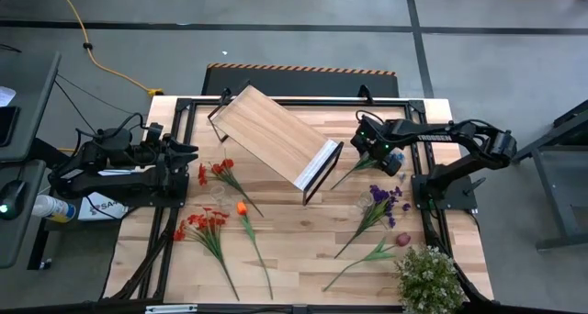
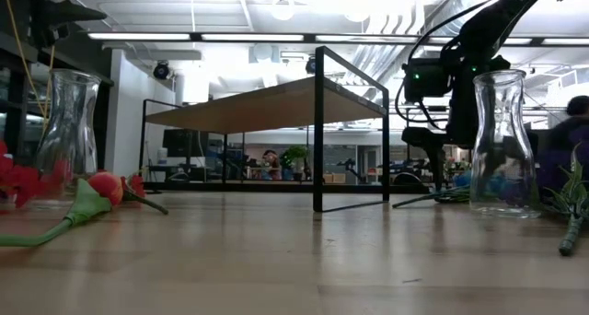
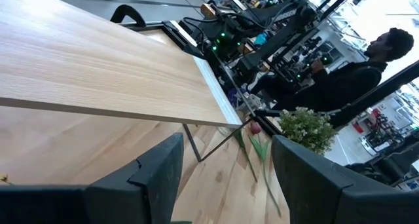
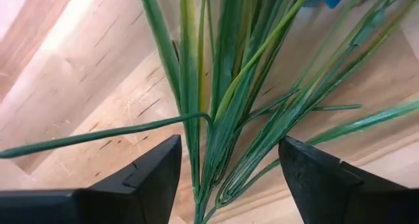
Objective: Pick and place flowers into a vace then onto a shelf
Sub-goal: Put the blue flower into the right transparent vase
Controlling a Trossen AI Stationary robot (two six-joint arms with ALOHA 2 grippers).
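Shelf [image 1: 276, 135] beside blue flower [image 1: 390, 158] — right gripper [image 1: 371, 151]

The whole table [image 1: 303, 231] is seen straight down from above, both arms included. A level look across the tabletop into the room is given by the low camera, with the shelf [image 2: 276, 101] seen edge-on under its board. The left wrist camera is aimed across the shelf [image 3: 98, 60] toward the far arm and a person [image 3: 353, 80]. The right wrist camera is held very close over green stems [image 4: 222, 93]. The shelf is shared by three views.
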